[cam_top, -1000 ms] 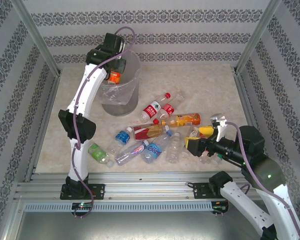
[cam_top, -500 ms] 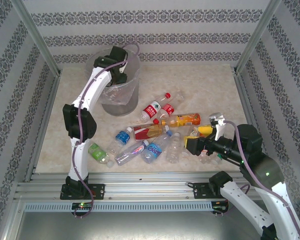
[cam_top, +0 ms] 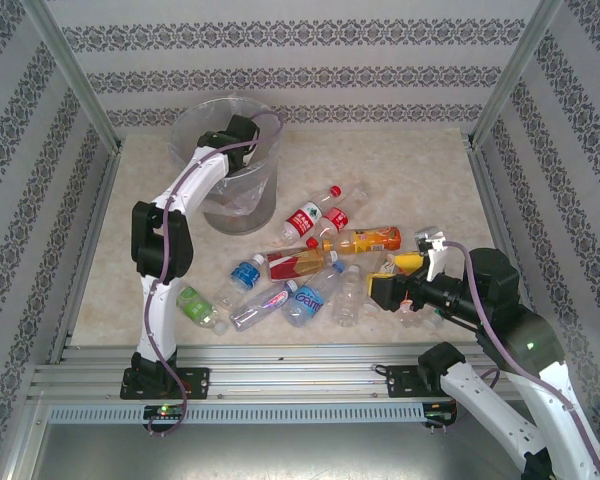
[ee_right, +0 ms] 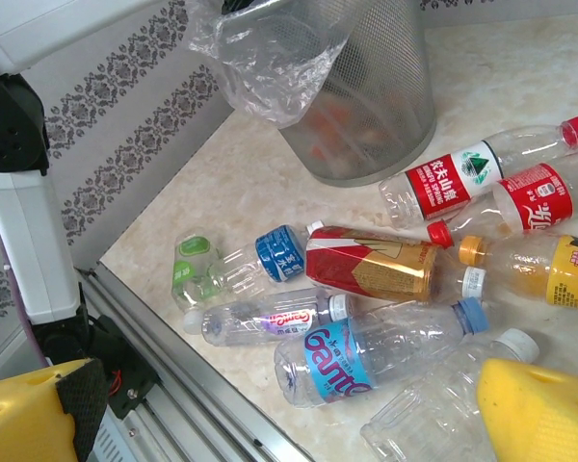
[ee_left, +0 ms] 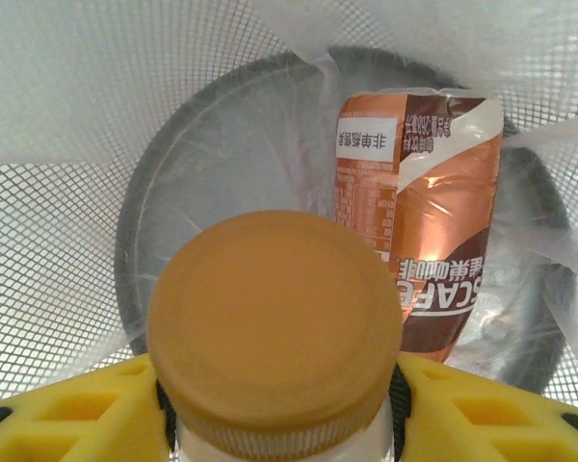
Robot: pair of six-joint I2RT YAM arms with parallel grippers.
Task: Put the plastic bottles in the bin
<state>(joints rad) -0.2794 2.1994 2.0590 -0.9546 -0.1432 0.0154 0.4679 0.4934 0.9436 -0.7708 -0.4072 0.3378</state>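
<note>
Left end effector is opening around orange-capped bottle; it has sunk deeper into bin.

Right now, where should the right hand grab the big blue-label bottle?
Blue-label bottle: grip the labelled middle from above, closing across its length. It lies on its side; the clear bottle and pink-label bottle flank it, so sideways looks blocked.

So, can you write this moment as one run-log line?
left tool: opening around orange-capped bottle, inside bin | right tool: open, near loose bottles
</note>
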